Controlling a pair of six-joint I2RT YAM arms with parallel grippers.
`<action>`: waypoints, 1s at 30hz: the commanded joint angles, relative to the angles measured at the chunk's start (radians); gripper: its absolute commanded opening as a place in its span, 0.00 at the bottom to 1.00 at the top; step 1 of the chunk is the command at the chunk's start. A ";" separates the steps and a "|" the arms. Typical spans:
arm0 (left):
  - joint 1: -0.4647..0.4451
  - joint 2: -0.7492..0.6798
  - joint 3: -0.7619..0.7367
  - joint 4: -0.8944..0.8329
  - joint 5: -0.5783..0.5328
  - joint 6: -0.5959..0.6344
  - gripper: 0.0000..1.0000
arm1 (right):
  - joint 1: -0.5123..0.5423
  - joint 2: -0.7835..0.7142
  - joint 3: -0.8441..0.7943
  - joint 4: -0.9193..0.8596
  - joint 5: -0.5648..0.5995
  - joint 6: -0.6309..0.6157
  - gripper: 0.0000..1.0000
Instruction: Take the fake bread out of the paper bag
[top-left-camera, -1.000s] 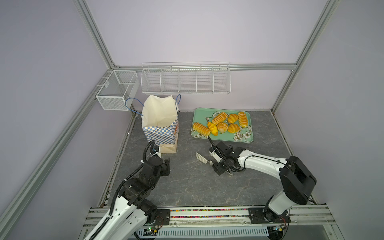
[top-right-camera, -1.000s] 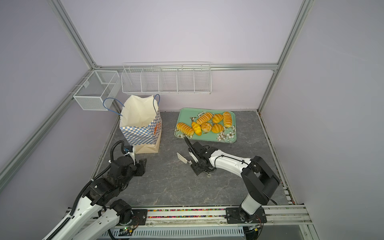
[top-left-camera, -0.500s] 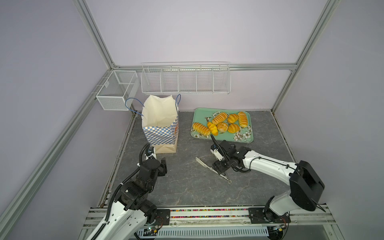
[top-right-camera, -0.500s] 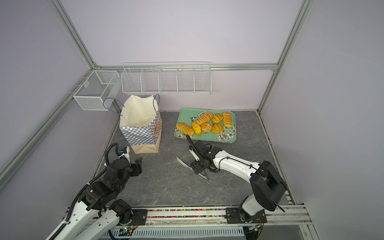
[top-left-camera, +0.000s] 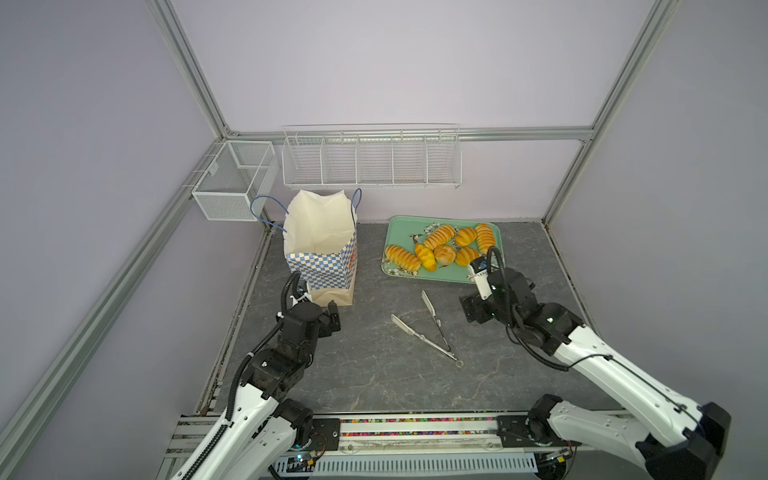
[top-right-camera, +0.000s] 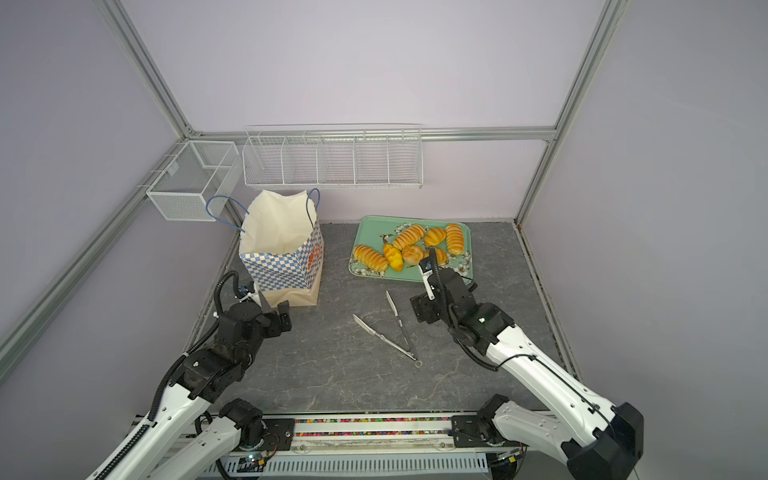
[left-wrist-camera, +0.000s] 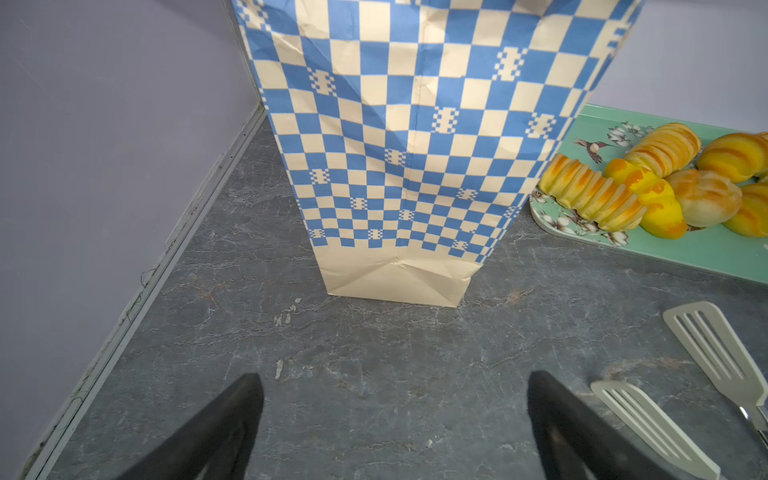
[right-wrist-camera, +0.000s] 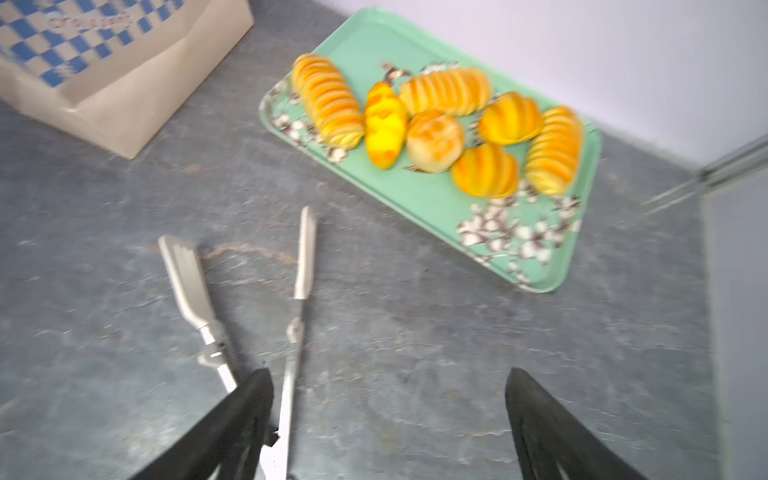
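Observation:
The paper bag (top-left-camera: 322, 249) (top-right-camera: 282, 253) stands upright at the back left with its mouth open. No bread shows inside it in both top views. Several pieces of fake bread (top-left-camera: 444, 254) (top-right-camera: 411, 253) (right-wrist-camera: 434, 139) lie together on a green flowered tray (top-left-camera: 401, 226) (right-wrist-camera: 415, 195) to the bag's right. My left gripper (top-left-camera: 322, 307) (left-wrist-camera: 395, 399) is open and empty, well above the table just in front of the bag's base (left-wrist-camera: 395, 282). My right gripper (top-left-camera: 473, 309) (right-wrist-camera: 388, 395) is open and empty, in front of the tray and just right of the metal tongs (top-left-camera: 434, 316) (right-wrist-camera: 189, 278).
The tongs (top-right-camera: 398, 320) lie spread open on the grey table between the two arms. Two white wire baskets (top-left-camera: 372, 160) (top-left-camera: 232, 183) hang on the back and left walls. The frame's rails run along the table's left and right edges.
My right gripper opened and let go of the tongs, which now lie on the table, and it drew back to the right. My left jaws opened wider.

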 joint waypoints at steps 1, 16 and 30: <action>0.025 0.009 0.024 0.096 0.012 0.023 0.99 | -0.052 -0.053 -0.050 0.090 0.112 -0.059 0.89; 0.108 0.009 -0.160 0.442 -0.127 0.146 0.99 | -0.476 -0.131 -0.386 0.534 0.113 -0.043 0.89; 0.113 0.335 -0.222 0.706 -0.104 0.287 0.98 | -0.644 -0.015 -0.703 1.173 0.034 -0.037 0.88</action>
